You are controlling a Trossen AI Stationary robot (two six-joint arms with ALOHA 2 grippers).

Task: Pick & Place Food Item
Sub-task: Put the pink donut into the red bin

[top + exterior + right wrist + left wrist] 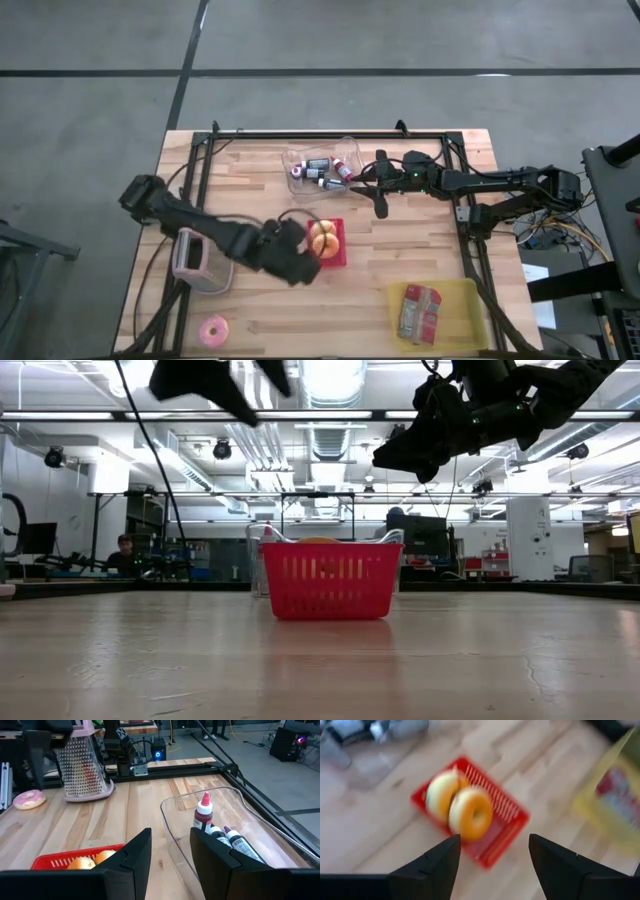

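A red basket (329, 243) stands mid-table and holds two orange-yellow donuts (470, 812) standing on edge side by side. My left gripper (495, 837) hovers open above the basket's near-left side (303, 262), raised well off the table, with nothing between its fingers. A pink donut (213, 331) lies flat on the wood near the front-left edge. My right gripper (170, 834) hangs open in the air at the far right of the basket (372, 190), beside a clear tub, and it is empty too.
A clear tub (322, 166) with small bottles (204, 815) sits at the far middle. A pink-rimmed metal grater (194, 260) lies under my left arm. A yellow tray (470, 318) with a wrapped packet (420, 312) sits at the near right. Bare wood lies between basket and tray.
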